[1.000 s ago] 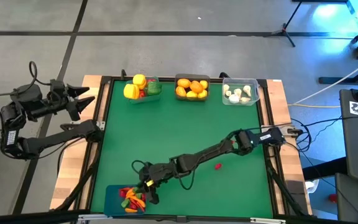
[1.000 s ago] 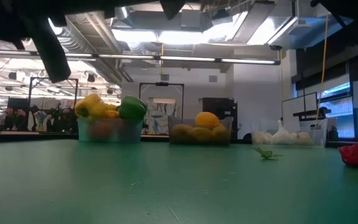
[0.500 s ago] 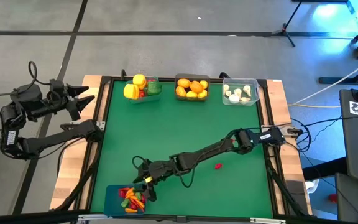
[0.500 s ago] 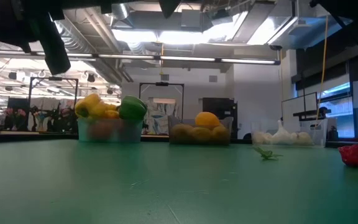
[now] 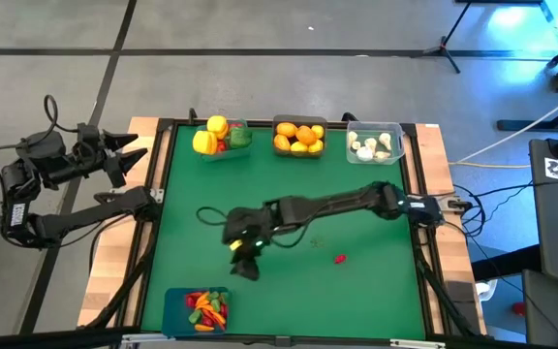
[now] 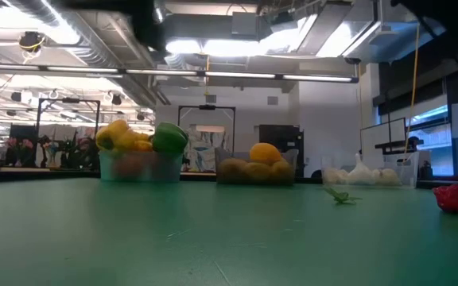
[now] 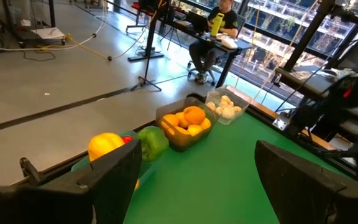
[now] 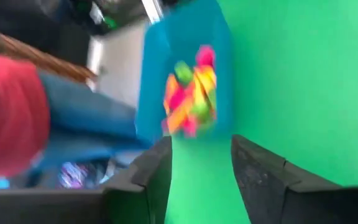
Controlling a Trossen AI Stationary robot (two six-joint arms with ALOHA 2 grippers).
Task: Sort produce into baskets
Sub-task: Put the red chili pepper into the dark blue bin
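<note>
No legible text or labels.

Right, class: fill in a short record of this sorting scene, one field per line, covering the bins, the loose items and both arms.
Far bins: peppers; oranges; garlic
Near bin: blue bin, holding mixed chillies and carrots
Loose on mat: red piece; small green scrap
Right gripper: over the mat beyond the blue bin, fingers apart, nothing between them
Left gripper: parked off the table's left edge, fingers apart

Green table (image 5: 289, 184); seated person (image 7: 215, 31) at desk, perhaps working.
</note>
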